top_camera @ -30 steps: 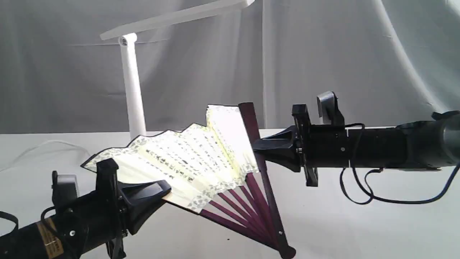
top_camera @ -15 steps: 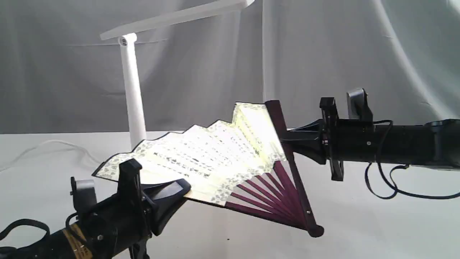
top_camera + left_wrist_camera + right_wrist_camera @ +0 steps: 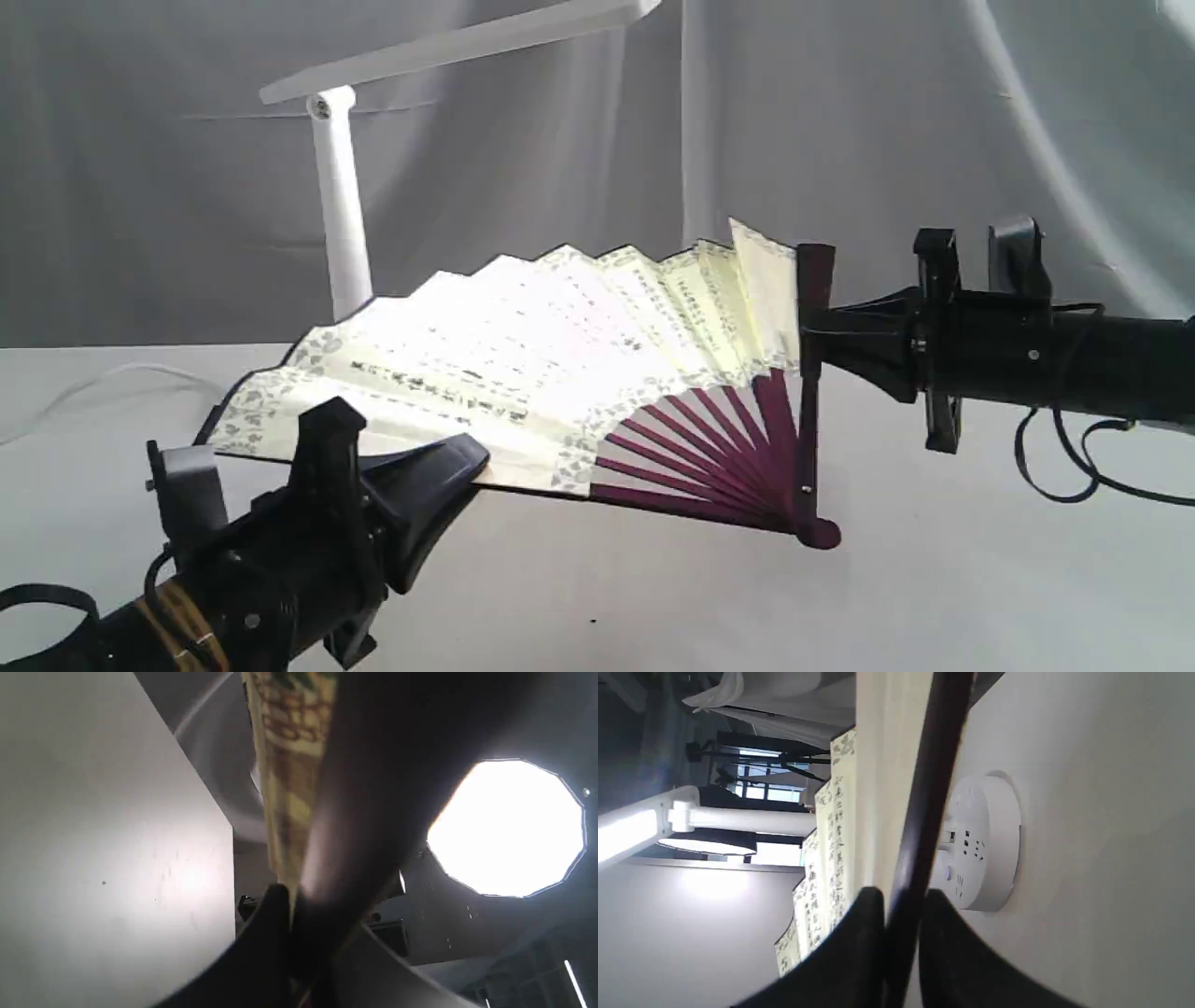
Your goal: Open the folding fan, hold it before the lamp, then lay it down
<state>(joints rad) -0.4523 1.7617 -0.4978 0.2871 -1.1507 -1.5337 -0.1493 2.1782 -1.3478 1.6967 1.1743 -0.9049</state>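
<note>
Left gripper [image 3: 464,459], reaching in from 7 o'clock in the exterior view, is pinched closed on the folding fan [image 3: 523,373] at the low outer edge of its leaf, where the left-hand guard runs. In the left wrist view the dark guard and the patterned border pass straight between the two black fingers [image 3: 268,914], with no gap visible.

Right gripper [image 3: 808,331], reaching in level from 3 o'clock, is clamped on the opposite guard [image 3: 814,280], which stands almost upright. The right wrist view shows this maroon strip gripped tightly between both fingers.

Spread wide between the two grippers, the fan is held above the white table [image 3: 934,579]. Its cream leaf with black writing and grey floral border sweeps from 9 o'clock up to 1 o'clock. The maroon ribs [image 3: 691,448] converge on the pivot [image 3: 820,534] at 5 o'clock. Whether the pivot touches the table cannot be told.

Behind the fan, at its 10 o'clock, stands the lamp [image 3: 341,215]. Its white post rises above the leaf's upper edge, and its flat bar head slants up toward 1 o'clock. The leaf is brightly lit near its centre. In the right wrist view a round white power socket sits on the table just beyond the gripped guard. A white cord [image 3: 93,387] lies on the table at 9 o'clock. Grey draped cloth [image 3: 934,140] fills the background.
</note>
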